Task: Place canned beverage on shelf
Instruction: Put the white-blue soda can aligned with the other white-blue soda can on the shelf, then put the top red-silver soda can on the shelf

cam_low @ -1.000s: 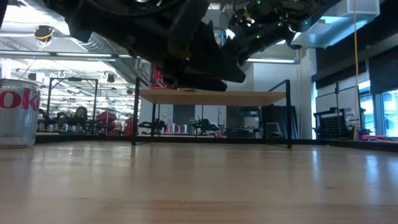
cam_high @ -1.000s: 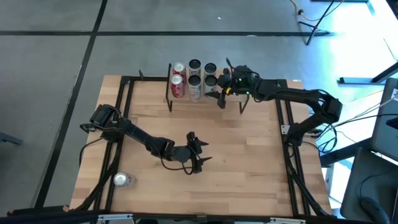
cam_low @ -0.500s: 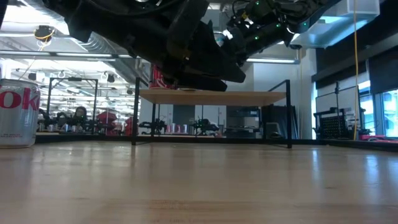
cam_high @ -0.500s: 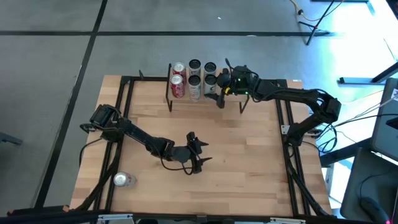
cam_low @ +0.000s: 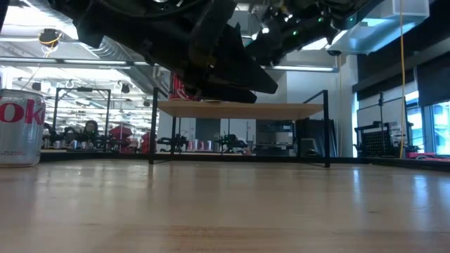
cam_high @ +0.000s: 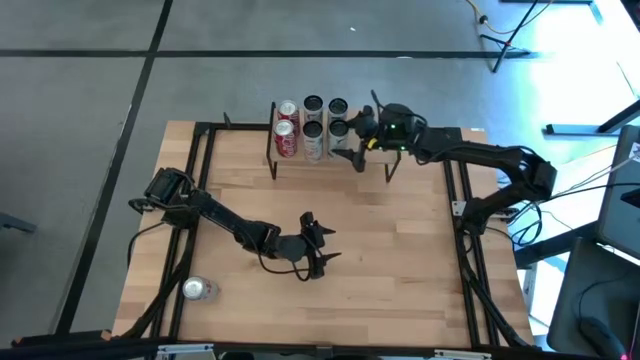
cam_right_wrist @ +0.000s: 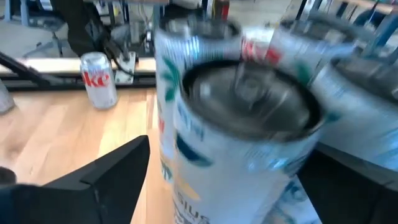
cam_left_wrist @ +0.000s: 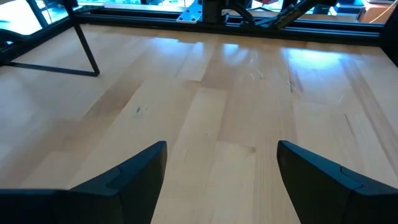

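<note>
the right gripper [cam_high: 364, 131] is at the shelf [cam_high: 372, 158] at the far edge of the table [cam_high: 400, 260], just beside the cans standing on its plank; its jaws are apart, and in the right wrist view a silver can with green leaves [cam_right_wrist: 239, 140] stands between the fingers [cam_right_wrist: 102, 174], not clamped as far as i can judge; so the step in hand looks like the release of a can on the shelf, and the next move calls for a straight retreat without touching this can or its neighbours, which stand very close together; after that one more can, a silver coke can [cam_high: 198, 290], waits upright near the front left corner of the table, well apart from the shelf; the left gripper [cam_high: 318, 251] hovers over the middle of the table with jaws apart and nothing between them, as the left wrist view shows only bare wood there; the high view gives the rows of cans on the shelf, among them two red cans [cam_high: 286, 131] at the left end, but hides how the grip stands; the low view shows the plank of the shelf [cam_low: 242, 109] from the side and the coke can [cam_low: 21, 128] at the left, while dark arm parts cover most cans on top.
</note>
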